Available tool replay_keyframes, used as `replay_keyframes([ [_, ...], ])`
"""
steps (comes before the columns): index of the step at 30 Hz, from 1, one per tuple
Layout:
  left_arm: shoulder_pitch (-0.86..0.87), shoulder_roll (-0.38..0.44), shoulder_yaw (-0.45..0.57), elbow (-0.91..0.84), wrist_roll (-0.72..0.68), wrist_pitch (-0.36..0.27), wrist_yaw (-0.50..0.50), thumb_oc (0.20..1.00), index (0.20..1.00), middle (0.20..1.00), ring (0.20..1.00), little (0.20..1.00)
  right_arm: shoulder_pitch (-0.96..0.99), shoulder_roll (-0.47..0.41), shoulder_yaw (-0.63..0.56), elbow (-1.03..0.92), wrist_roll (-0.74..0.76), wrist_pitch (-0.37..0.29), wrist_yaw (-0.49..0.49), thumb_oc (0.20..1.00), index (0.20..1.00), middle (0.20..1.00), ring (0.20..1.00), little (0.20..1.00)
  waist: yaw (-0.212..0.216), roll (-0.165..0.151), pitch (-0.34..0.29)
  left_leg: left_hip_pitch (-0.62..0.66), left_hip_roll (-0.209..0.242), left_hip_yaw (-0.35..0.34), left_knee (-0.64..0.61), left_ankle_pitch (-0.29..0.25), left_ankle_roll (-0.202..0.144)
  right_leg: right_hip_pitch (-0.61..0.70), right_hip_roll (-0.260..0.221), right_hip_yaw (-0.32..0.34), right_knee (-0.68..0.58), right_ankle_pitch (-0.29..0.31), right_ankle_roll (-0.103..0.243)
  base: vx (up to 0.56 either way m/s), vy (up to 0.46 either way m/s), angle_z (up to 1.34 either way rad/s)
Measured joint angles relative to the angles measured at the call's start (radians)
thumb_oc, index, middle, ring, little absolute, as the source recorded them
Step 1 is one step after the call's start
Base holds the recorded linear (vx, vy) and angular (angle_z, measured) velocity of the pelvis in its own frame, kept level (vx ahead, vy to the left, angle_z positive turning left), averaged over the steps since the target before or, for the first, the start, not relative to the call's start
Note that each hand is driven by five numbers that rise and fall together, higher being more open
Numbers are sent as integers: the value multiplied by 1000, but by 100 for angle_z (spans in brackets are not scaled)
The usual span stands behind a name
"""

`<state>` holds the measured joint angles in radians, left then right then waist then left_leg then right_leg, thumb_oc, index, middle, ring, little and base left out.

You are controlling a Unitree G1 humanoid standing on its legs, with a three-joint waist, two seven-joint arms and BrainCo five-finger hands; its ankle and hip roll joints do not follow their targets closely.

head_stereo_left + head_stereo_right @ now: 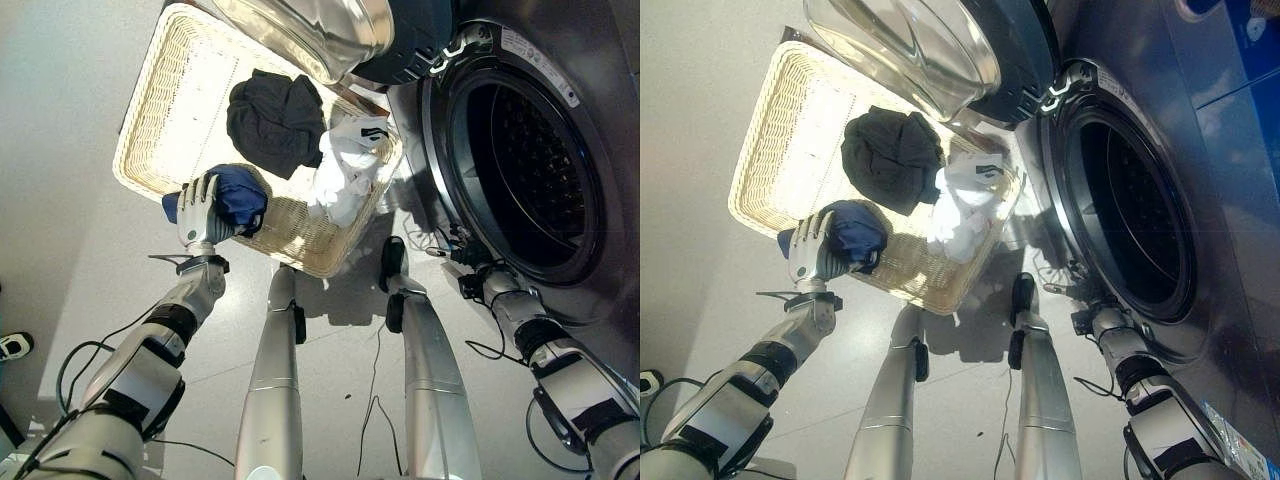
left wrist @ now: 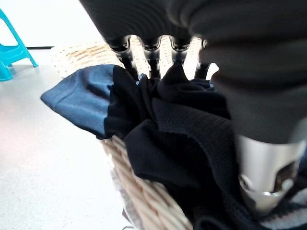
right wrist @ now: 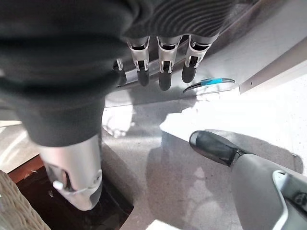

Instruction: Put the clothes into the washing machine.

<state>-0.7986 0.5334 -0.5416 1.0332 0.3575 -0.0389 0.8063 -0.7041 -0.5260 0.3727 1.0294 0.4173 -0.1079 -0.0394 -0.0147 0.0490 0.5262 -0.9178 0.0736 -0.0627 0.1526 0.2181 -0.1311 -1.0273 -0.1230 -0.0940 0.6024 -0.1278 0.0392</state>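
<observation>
A wicker basket (image 1: 150, 120) stands on the floor to the left of the washing machine. My left hand (image 1: 198, 212) is at the basket's near rim, its fingers (image 2: 150, 51) spread over a dark blue garment (image 1: 238, 192) that hangs partly over the rim. A black garment (image 1: 275, 120) lies in the middle of the basket, and a white garment (image 1: 345, 170) lies at its right end. The washing machine's drum opening (image 1: 525, 170) is dark and open. My right hand (image 3: 164, 64) hangs low by the machine's front, fingers relaxed and holding nothing.
The machine's round glass door (image 1: 300, 30) is swung open above the basket's far corner. A turquoise stool (image 2: 12, 43) stands on the pale floor beyond the basket. Bare floor (image 1: 60, 150) lies to the left of the basket.
</observation>
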Motion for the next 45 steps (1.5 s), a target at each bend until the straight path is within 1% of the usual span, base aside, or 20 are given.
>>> replay_keyframes([
  [7,-16,0,-1,9,-26,19,-17,1000,1000,1000,1000,1000,-4,0,2,2,0,0,0,1000,1000,1000,1000,1000,-3,0,0,-1,0,1,0,0,0,0,0,1,-1,2,-3,0,0,0],
  [11,-36,0,-23,14,-32,46,-43,1000,1000,1000,1000,1000,-8,0,19,2,1,0,-1,1000,1000,1000,1000,1000,-5,0,0,-1,0,1,0,0,0,0,0,1,-1,2,-3,0,0,0],
  [14,-44,0,-27,24,-40,64,-81,1000,1000,1000,1000,1000,-14,0,32,2,1,0,-1,1000,1000,1000,1000,1000,-10,0,0,-1,0,1,0,0,0,0,0,1,-1,2,-3,0,0,0],
  [15,-47,0,-27,28,-40,72,-94,555,555,555,555,555,-19,0,32,2,1,0,-1,1000,1000,1000,1000,1000,-13,0,0,-1,0,1,0,0,0,0,0,1,-1,2,-3,0,0,0],
  [16,-48,2,-27,30,-44,77,-110,344,344,344,344,344,-22,0,32,2,1,0,-1,1000,1000,1000,1000,1000,-18,0,0,-1,0,1,0,0,0,0,0,1,-1,2,-3,0,0,0],
  [17,-48,4,-28,30,-54,81,-129,200,200,200,200,200,-25,0,32,1,1,0,-1,1000,1000,1000,1000,1000,-23,-1,0,-1,0,1,0,0,0,0,0,1,-1,2,-3,0,0,0],
  [19,-55,5,-27,30,-66,96,-161,200,200,200,200,200,-32,0,32,2,1,0,-2,1000,1000,1000,1000,1000,-26,-1,0,-1,1,2,1,0,0,0,1,1,-1,2,-3,0,0,0],
  [26,-95,34,-28,29,-68,96,-248,200,200,200,200,200,-39,1,32,-1,6,0,-2,1000,1000,1000,1000,1000,-26,-1,0,-1,1,4,8,0,-1,0,2,4,2,4,-4,0,0,0],
  [32,-92,34,-45,28,-101,89,-235,200,200,200,200,200,-41,1,32,-3,8,0,-3,1000,1000,1000,1000,1000,-26,-1,0,-1,1,4,11,-1,-1,0,2,5,4,4,-4,0,0,0],
  [36,-78,34,-36,21,-158,40,-198,200,200,200,200,200,-41,1,32,-16,42,-1,-6,1000,1000,1000,1000,1000,-24,-1,0,-1,1,4,11,-1,-1,0,2,5,4,5,-6,0,0,0],
  [40,-29,32,33,-29,-272,-64,-123,200,200,200,200,200,-31,-1,27,-92,146,-32,-12,1000,1000,1000,1000,1000,-25,-1,0,0,1,4,12,0,-1,0,2,5,5,5,-6,0,0,0],
  [43,25,29,94,-157,-298,-145,-58,200,200,200,200,200,8,0,5,-214,208,-67,-28,1000,1000,1000,1000,1000,-24,-1,0,0,1,3,12,0,-1,0,2,5,7,5,-6,-6,-16,0],
  [44,44,29,104,-218,-297,-188,-22,200,200,200,200,200,31,2,-8,-274,230,-84,-36,1000,1000,1000,1000,1000,-20,-1,0,0,1,2,12,-1,-1,1,3,4,7,5,-6,-14,-42,1],
  [45,55,28,106,-243,-297,-203,-10,200,200,200,200,200,40,3,-10,-302,242,-88,-41,1000,1000,1000,1000,1000,-19,-1,0,0,1,2,12,-1,-1,1,2,4,7,4,-6,-11,-52,1],
])
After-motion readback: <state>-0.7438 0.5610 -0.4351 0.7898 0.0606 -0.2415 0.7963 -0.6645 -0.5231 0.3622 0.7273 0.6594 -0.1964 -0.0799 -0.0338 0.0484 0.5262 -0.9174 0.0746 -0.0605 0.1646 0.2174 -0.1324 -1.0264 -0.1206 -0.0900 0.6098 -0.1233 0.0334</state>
